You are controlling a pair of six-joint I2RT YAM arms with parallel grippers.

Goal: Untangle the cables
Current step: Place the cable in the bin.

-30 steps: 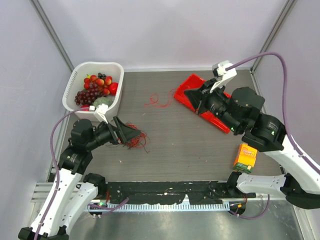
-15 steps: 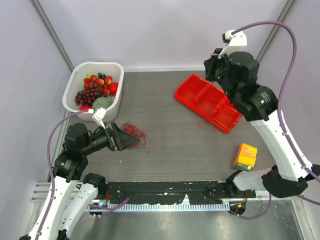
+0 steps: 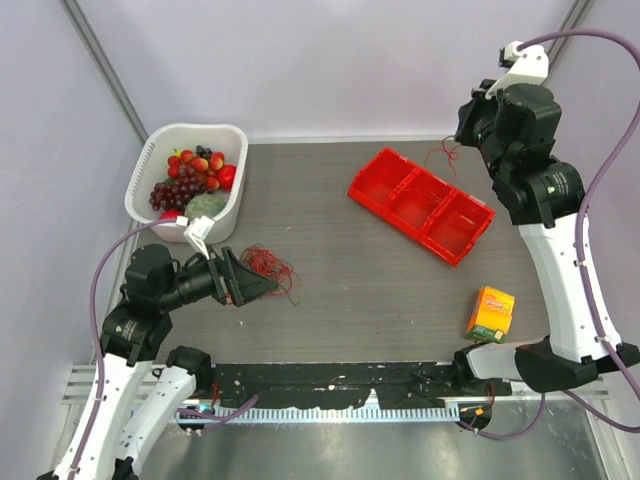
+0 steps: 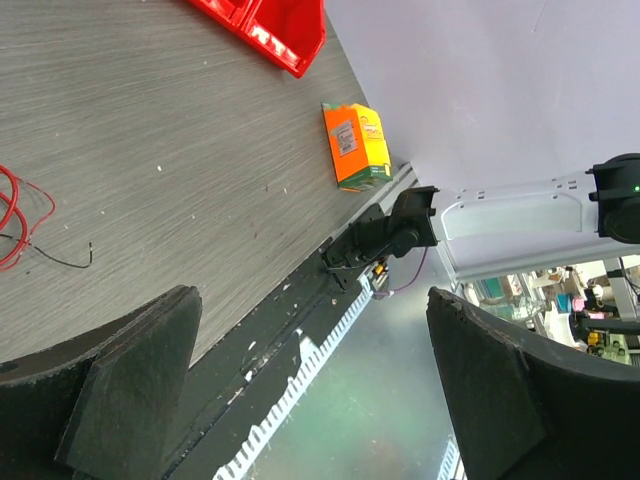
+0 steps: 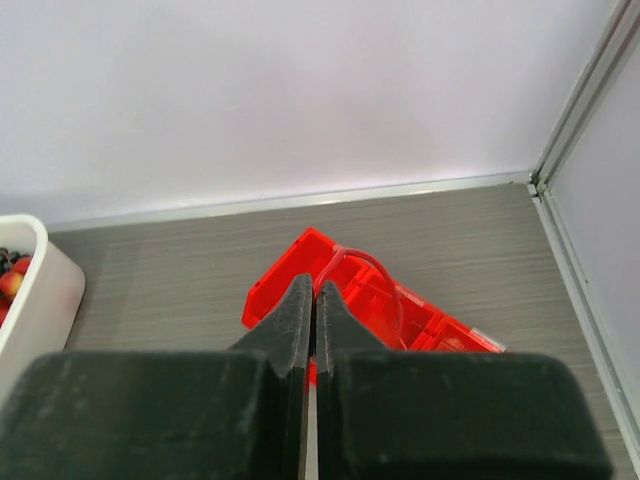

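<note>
**Top external:** your fixed camera looked down from above and behind the arm bases, far enough off to take in the whole desk point(image 3: 340, 270).

**Left wrist:** your camera sat low and close behind the left end effector point(image 4: 315, 300). It was rolled sideways and faced along the desk's near edge toward the orange box point(image 4: 356, 146).

**Right wrist:** your camera sat high behind the right end effector point(image 5: 312, 287), looking down toward the back wall.

All three views shared the red tray point(image 3: 420, 205). The top and right wrist views also shared the white basket point(image 3: 196, 128).
</note>
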